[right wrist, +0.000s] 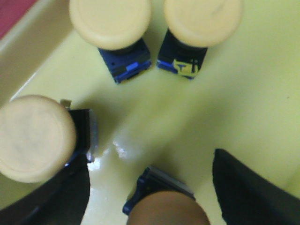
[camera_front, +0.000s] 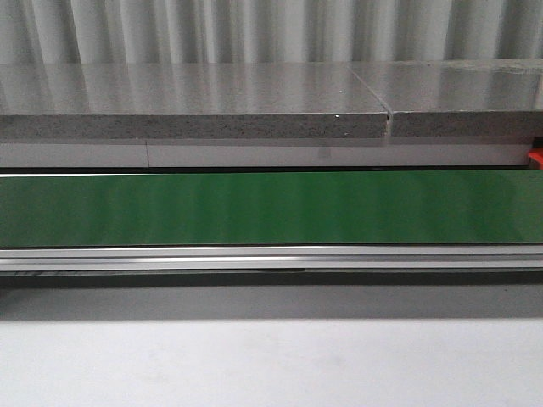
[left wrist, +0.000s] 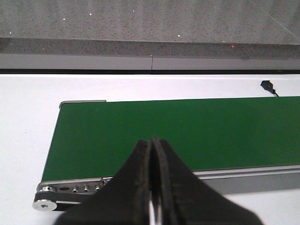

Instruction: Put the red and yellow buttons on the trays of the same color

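In the right wrist view, three yellow buttons (right wrist: 110,21) (right wrist: 202,18) (right wrist: 35,138) with blue bases stand on the yellow tray (right wrist: 243,93). My right gripper (right wrist: 151,161) hangs open low over the tray. A fourth button (right wrist: 166,208) sits between its dark fingers (right wrist: 248,187), its cap shadowed to orange-brown, with a gap on each side. A strip of red surface (right wrist: 14,14) shows beyond the tray's rim. My left gripper (left wrist: 152,140) is shut with nothing in it, above the left end of the green conveyor belt (left wrist: 187,126). No red button shows.
The front view shows the green belt (camera_front: 271,208) with its metal rail (camera_front: 271,257), a grey stone ledge (camera_front: 195,125) behind it and a white table (camera_front: 271,365) in front. A small red object (camera_front: 535,158) sits at the right edge. Neither arm appears there.
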